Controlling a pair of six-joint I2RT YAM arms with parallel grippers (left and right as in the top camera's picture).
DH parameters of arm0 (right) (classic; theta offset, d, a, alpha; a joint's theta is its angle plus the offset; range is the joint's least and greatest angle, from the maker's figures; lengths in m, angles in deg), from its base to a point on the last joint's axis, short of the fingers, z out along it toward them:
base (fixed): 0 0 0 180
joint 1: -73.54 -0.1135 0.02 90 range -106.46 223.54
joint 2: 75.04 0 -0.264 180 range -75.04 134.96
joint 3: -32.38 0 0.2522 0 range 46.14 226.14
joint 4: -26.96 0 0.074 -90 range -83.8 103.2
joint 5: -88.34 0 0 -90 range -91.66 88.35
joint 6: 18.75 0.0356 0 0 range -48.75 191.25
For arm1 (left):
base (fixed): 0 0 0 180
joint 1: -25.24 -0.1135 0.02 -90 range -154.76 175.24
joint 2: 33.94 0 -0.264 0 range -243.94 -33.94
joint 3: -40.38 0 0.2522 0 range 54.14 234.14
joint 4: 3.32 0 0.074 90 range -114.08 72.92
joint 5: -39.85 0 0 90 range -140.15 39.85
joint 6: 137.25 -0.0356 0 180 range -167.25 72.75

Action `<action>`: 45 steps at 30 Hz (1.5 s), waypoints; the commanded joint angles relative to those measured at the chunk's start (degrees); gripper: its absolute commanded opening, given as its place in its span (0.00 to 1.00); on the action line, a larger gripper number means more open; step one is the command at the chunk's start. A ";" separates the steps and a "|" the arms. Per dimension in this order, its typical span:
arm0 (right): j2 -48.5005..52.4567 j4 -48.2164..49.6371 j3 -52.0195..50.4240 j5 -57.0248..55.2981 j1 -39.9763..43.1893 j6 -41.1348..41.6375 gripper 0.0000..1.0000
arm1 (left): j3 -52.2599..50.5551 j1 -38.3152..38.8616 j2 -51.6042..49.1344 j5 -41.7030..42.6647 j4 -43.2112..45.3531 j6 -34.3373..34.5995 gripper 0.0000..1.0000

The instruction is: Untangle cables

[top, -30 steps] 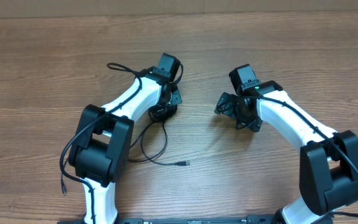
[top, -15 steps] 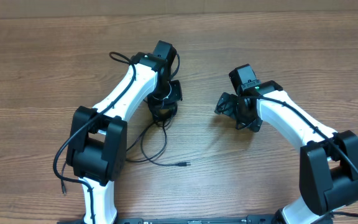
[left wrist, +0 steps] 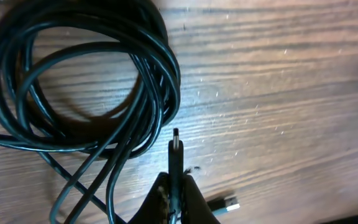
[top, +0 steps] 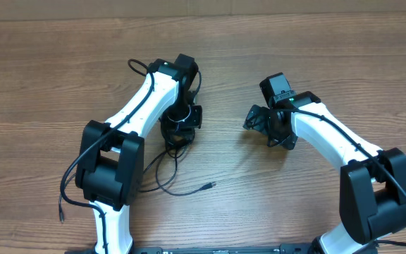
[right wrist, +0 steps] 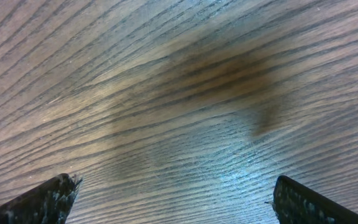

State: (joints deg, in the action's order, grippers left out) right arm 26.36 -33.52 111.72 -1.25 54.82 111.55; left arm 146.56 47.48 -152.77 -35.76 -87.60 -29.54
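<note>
Presently we find the left pincer point(left wrist: 176, 196) clamped together on a black plug tip of the cables point(left wrist: 86, 74), whose coiled bundle lies just ahead of it on the worktop point(left wrist: 291, 74). A loose plug point(left wrist: 227, 202) rests just beside it. The right pincer point(right wrist: 179, 200) stands wide apart, empty, well away from the coil. In our judgement, drawing the held end through the loops could cinch them tighter, or the plug could slip.

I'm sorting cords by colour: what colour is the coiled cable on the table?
Black all over; the coiled cable shows best in the left wrist view.
</note>
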 commanded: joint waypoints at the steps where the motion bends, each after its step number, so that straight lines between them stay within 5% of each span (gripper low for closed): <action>1: -1.64 0.09 0.37 -0.79 0.11 0.22 1.00 | 1.16 1.16 0.98 0.63 -1.25 -4.09 0.04; 20: -1.64 0.09 0.37 -0.79 0.11 0.22 1.00 | 0.15 3.72 0.98 0.15 -6.12 -5.99 0.13; 28: -1.64 0.09 0.37 -0.79 0.11 0.22 1.00 | -1.25 3.72 0.98 -1.53 -1.51 -5.44 0.20; 31: -1.64 0.09 0.37 -0.79 0.11 0.22 1.00 | -2.23 3.74 0.98 -1.46 0.92 -5.29 0.04; 45: -1.64 0.09 0.37 -0.79 0.11 0.22 1.00 | -11.28 5.70 0.98 -1.20 11.52 0.33 0.04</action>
State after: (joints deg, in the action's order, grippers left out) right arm 26.36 -33.52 111.72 -1.25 54.80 111.55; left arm 138.28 52.05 -152.77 -36.67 -78.31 -32.38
